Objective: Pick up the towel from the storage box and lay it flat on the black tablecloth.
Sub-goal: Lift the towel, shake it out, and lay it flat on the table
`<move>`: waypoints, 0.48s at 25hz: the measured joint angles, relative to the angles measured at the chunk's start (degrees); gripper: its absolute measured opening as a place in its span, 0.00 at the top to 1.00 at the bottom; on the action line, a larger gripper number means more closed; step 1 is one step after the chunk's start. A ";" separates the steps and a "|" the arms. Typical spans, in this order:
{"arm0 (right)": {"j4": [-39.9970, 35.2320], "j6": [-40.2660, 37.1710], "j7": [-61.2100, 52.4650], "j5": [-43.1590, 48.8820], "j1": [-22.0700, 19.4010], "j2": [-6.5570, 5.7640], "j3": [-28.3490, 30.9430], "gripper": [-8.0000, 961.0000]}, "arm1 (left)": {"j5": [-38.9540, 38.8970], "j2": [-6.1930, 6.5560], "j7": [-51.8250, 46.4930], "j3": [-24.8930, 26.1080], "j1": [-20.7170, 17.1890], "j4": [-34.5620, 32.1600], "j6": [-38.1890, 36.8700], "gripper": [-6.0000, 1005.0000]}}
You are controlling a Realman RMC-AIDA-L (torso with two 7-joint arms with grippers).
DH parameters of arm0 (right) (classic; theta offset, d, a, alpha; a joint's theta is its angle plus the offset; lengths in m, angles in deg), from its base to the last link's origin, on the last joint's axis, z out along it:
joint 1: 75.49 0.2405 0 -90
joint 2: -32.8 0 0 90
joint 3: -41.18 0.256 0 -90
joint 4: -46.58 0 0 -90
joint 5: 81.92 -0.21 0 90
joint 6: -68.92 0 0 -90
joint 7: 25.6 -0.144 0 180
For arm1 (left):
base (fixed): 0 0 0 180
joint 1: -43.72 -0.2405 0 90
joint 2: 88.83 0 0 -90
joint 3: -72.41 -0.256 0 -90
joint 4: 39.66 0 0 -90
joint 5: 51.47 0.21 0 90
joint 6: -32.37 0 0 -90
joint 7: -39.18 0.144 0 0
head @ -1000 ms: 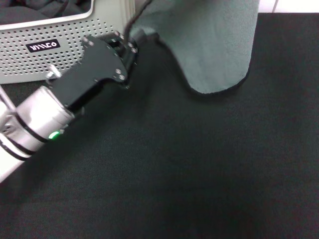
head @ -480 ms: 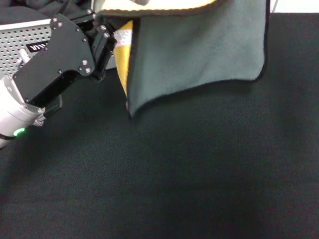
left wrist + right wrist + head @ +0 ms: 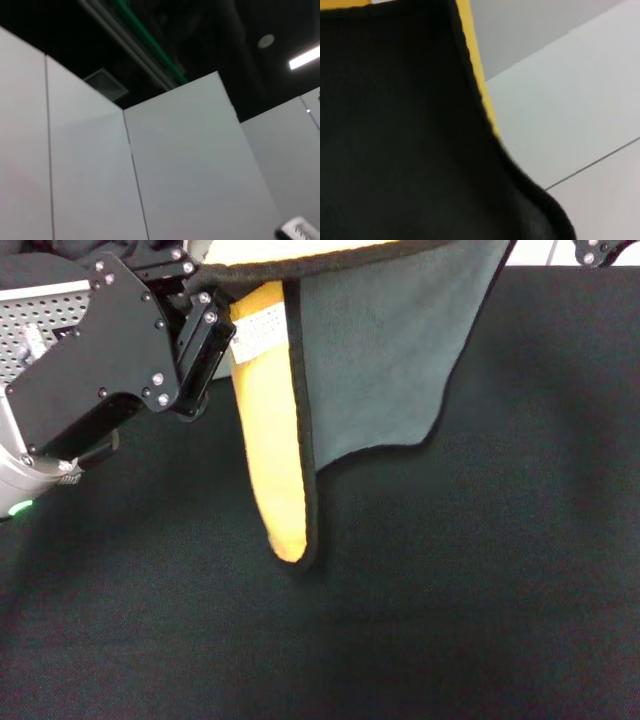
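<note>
Towel: the towel (image 3: 385, 350) is hanging in the air above the black tablecloth (image 3: 420, 610), grey-green face toward the head camera, with one side curling round to show a long yellow strip and a small white label near the top.
Left gripper: the left gripper (image 3: 205, 325) is sitting at the towel's upper corner beside the label; it is pinching that corner, with the fingers closed on the cloth.
Right gripper: only a sliver of the right gripper (image 3: 600, 250) is showing at the top edge of the head view, near the towel's other upper corner; its grip cannot be told.
Storage box: the storage box (image 3: 40, 320) is peeking out behind the left arm, its right end close beside the hanging cloth.
Right wrist view: dark cloth with a yellow edge (image 3: 475, 70) is filling most of it.
Stage: the towel is out of the box and not yet spread.
Risk: the curled yellow side is likely to land folded under, leaving a doubled strip rather than a flat sheet.
Risk: uneven lowering may be bunching the loose lower edge.
Risk: a thin corner pinch may be slipping under the towel's weight.
</note>
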 joint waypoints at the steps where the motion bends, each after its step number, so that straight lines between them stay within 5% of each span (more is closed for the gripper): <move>1: 1.41 0.39 0.64 -1.31 -0.01 -0.02 0.01 0.86 | -0.02 -0.15 -0.04 0.02 -0.16 -1.09 -0.14 0.96; 5: 8.14 3.47 5.26 -7.53 -0.04 0.05 -0.33 0.83 | -0.22 -0.38 -0.06 0.08 -0.13 -2.48 -0.30 0.96; 12: 16.19 7.85 6.22 -13.36 0.56 0.05 0.02 0.59 | -0.46 -0.59 -0.07 0.10 0.56 -5.07 -0.45 0.96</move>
